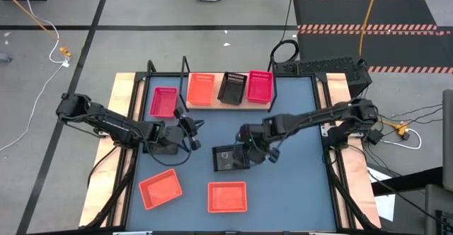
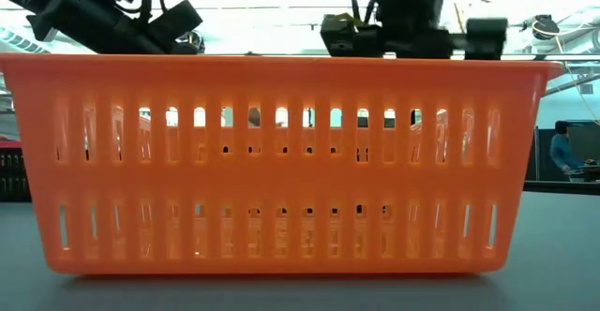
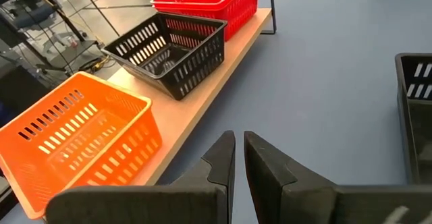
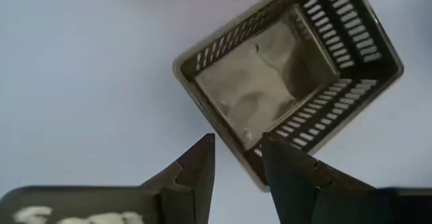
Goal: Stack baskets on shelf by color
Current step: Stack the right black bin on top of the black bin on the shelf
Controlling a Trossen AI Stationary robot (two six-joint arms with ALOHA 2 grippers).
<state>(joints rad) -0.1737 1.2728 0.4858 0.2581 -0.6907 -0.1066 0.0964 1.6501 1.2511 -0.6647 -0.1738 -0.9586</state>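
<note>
Right gripper (image 4: 236, 158) hung part-open right over the near rim of a black basket (image 4: 287, 69) — bare tabletop (image 4: 81, 82) all round. Left gripper (image 3: 238, 158), nearly shut and empty, sat just off the shelf (image 3: 202, 102) edge. An orange basket (image 2: 277, 161) blocked most of the low view.

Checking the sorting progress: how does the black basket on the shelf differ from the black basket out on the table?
The black basket on the shelf sits on the wooden shelf between an orange basket and a red one; the black basket on the table stands alone on the blue tabletop. The right gripper hovers at the table basket's rim; no gripper is at the shelf basket. Both are black, perforated and empty.
</note>
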